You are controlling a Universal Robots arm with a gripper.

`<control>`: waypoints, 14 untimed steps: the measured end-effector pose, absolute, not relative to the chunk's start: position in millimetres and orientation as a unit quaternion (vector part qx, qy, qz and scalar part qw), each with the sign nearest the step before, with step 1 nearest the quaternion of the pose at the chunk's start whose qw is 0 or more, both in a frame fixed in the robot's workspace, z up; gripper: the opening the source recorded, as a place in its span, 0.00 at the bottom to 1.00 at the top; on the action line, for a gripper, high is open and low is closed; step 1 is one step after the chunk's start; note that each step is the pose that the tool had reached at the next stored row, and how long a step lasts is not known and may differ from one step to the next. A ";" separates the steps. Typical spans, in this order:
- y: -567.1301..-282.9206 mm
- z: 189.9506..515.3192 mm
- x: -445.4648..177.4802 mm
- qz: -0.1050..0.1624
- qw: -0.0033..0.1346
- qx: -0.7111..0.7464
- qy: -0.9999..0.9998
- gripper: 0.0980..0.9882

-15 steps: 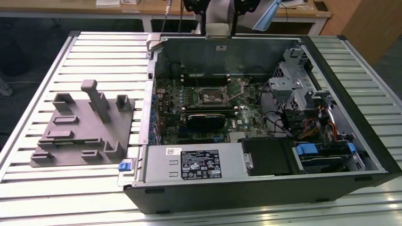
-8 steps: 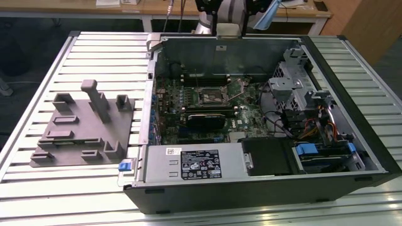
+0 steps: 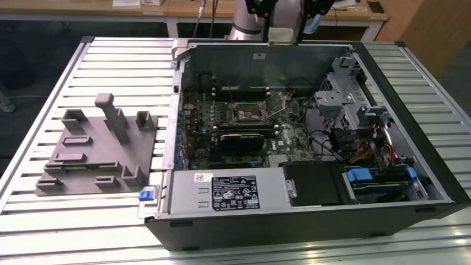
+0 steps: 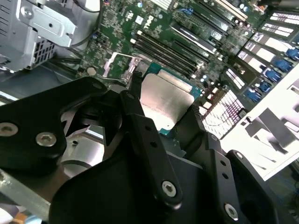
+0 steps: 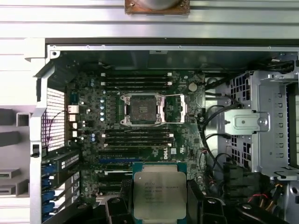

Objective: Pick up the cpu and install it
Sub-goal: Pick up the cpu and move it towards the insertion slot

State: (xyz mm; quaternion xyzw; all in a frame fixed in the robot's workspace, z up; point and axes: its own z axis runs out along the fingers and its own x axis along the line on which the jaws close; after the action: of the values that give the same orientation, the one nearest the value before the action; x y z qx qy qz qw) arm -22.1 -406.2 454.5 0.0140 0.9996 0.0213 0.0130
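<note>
- The fingers (image 4: 140, 126) are clenched on the cpu (image 4: 166, 100). One black finger bears against each of two opposite edges.
- The cpu sits flat between them with its pale metal lid facing up and its green substrate edge showing at the rim.
- The cpu is held in the air over the motherboard (image 5: 88, 100), above the open computer case (image 3: 294, 229). It is not seated.
- The socket (image 5: 142, 109) lies apart from the cpu, farther into the case. Its metal frame is open and its contact field is uncovered.
- Rows of memory slots (image 5: 135, 79) run along the far side of the socket, and further rows run along its near side.
- A perforated metal drive cage (image 5: 261, 126) stands at the right of the motherboard, with cable bundles beside it.
- In the exterior view a grey power supply (image 3: 228, 190) with a white label occupies the near edge of the case.
- The arm (image 3: 246, 25) rises from the far side of the case.
- The case rests on a slatted metal tabletop (image 3: 110, 61).
- A grey fixture plate (image 3: 88, 160) with raised blocks lies on the tabletop at the exterior view's left, just beside the case.
</note>
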 end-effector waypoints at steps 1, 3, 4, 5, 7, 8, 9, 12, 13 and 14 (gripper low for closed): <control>-406.2 454.5 -19.3 0.021 0.013 0.014 1.000 0.50; -406.2 454.5 -13.9 0.021 0.013 0.014 1.000 0.50; -406.2 454.5 -11.2 0.021 0.013 0.014 1.000 0.50; -406.2 454.5 -8.6 0.021 0.013 0.014 1.000 0.50; -406.2 454.5 -2.8 0.021 0.013 0.014 1.000 0.50; -406.2 454.5 0.1 0.021 0.013 0.014 1.000 0.50; -406.2 454.5 2.7 0.021 0.013 0.014 1.000 0.50; -406.1 453.8 6.3 0.021 0.013 0.014 1.000 0.50; -406.2 453.8 6.3 0.021 0.013 0.014 1.000 0.50; -406.1 453.8 6.3 0.021 0.013 0.014 1.000 0.50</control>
State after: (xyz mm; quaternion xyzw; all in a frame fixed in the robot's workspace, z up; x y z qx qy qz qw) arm 6.3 -406.1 453.8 0.0141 0.9996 0.0213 0.0130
